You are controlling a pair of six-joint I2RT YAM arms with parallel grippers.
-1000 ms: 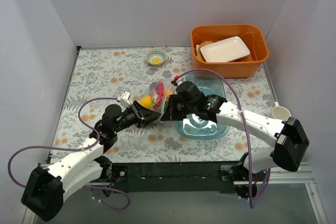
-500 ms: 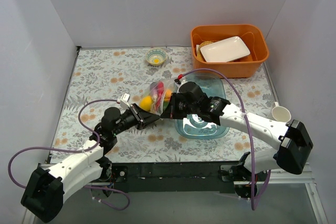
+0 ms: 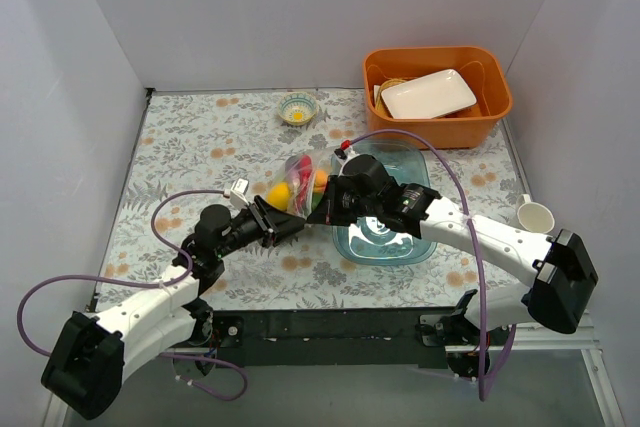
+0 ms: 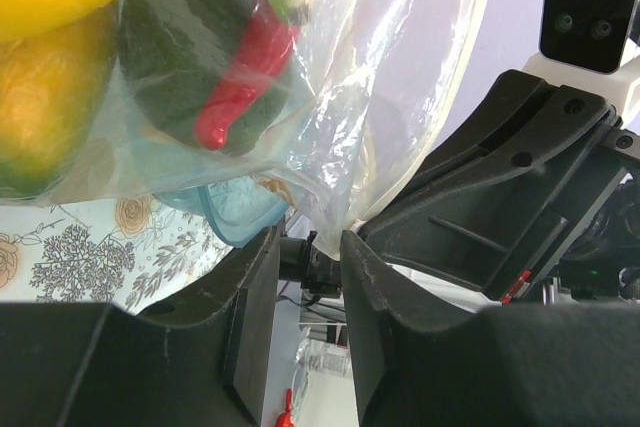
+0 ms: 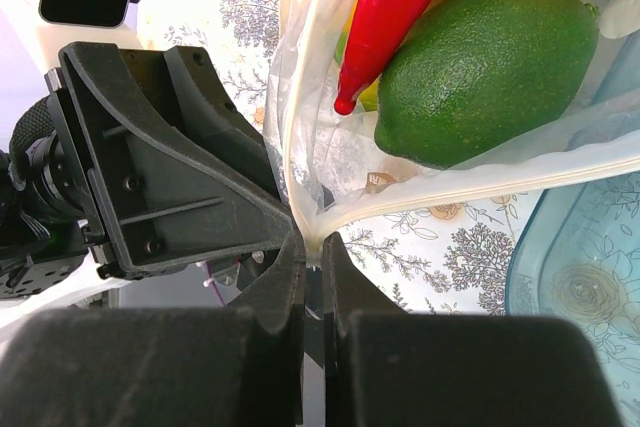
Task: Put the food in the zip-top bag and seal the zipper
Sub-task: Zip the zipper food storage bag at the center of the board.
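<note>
Sealing is my job here. The food [image 5: 480,67] sits inside the zip-top bag [image 3: 300,185], between the arms and beside the blue tray [image 3: 390,245]. My right gripper [image 5: 311,259] is pinched tight on the zipper [image 5: 480,183]. My left gripper [image 4: 306,272] has a small gap and grips nothing. I should slide slowly along the strip, pressing hard. I see no words to read.

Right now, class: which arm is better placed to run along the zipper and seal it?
Probably the right: the right gripper is pinched shut on the zipper, while the left gripper stands open around a corner of the zip-top bag.
</note>
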